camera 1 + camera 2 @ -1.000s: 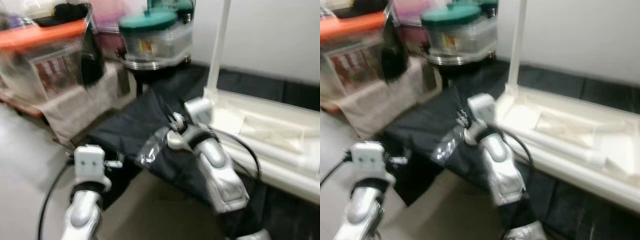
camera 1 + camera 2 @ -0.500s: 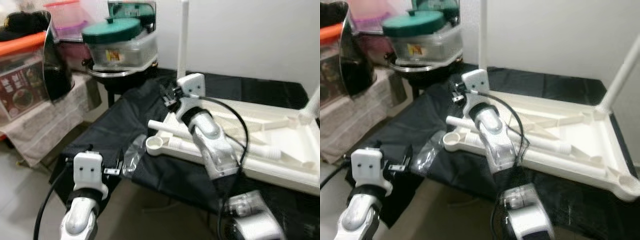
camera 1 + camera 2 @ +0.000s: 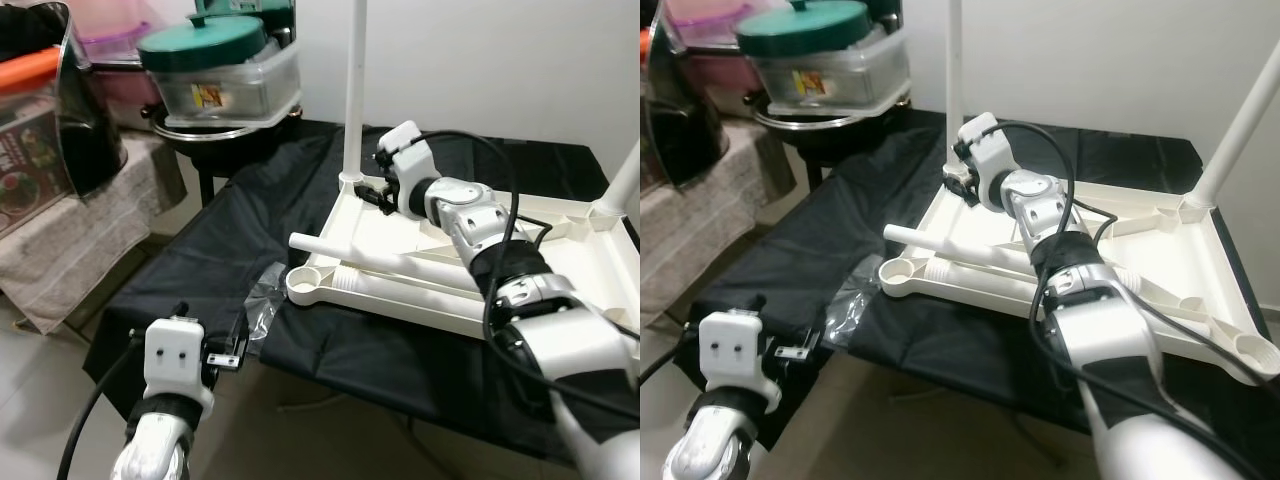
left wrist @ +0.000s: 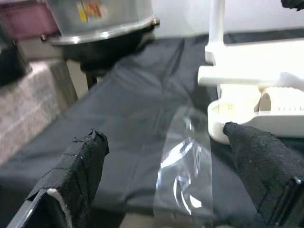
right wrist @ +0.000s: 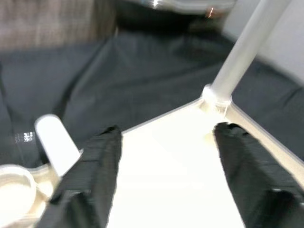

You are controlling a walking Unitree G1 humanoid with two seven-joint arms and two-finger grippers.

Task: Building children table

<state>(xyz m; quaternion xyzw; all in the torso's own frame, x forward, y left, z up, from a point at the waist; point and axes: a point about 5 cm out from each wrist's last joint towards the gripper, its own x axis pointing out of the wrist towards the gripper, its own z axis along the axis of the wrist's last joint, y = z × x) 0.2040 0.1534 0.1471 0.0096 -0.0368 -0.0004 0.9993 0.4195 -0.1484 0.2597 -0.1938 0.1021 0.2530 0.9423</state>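
Nearest us, our left end effector (image 4: 164, 185) hovers low at the front edge of the black cloth (image 3: 240, 240), fingers spread wide, a crinkled clear plastic bag (image 3: 262, 300) just ahead. Beyond it the upturned white children's table (image 3: 400, 235) lies on the cloth. Our right end effector (image 5: 164, 166) reaches over its far corner, fingers apart, beside the upright leg (image 3: 352, 90). Farther off stands a green-lidded container (image 3: 222, 70).

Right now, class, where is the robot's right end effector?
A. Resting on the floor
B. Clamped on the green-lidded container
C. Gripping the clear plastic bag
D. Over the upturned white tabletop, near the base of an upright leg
D: the right end effector hangs open over the upturned tabletop, beside the upright leg at its corner.
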